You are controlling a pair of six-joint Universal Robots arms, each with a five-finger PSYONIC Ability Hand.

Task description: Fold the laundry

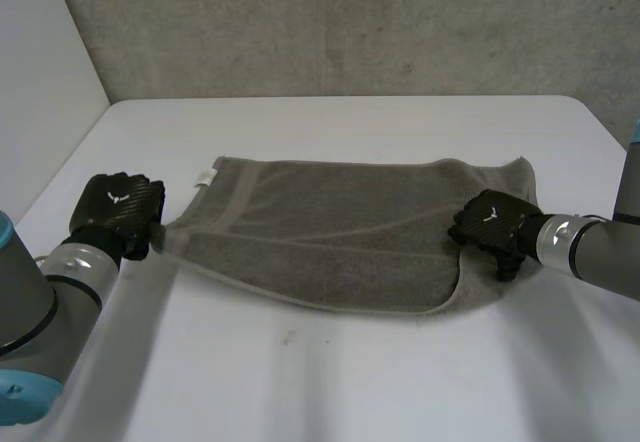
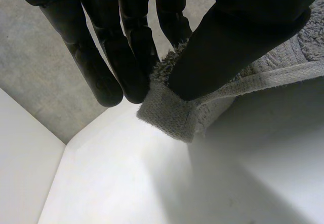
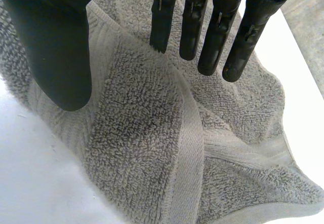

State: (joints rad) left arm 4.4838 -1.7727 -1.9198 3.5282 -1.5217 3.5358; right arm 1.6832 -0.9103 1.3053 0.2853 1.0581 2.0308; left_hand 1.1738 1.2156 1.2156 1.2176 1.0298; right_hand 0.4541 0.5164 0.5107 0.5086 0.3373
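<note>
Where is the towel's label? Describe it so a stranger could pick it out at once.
On the white table lies a grey towel, spread out. Follow its edge away from the left hand, which pinches one corner, toward the far corner. The label is a small white tab on that edge, the only white spot on the grey cloth.

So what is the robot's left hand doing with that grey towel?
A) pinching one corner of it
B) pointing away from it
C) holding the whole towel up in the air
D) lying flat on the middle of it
A: in the left wrist view, the left hand has its thumb and fingers pinched on a corner of the towel, and the rest of the towel lies spread on the table.
</note>
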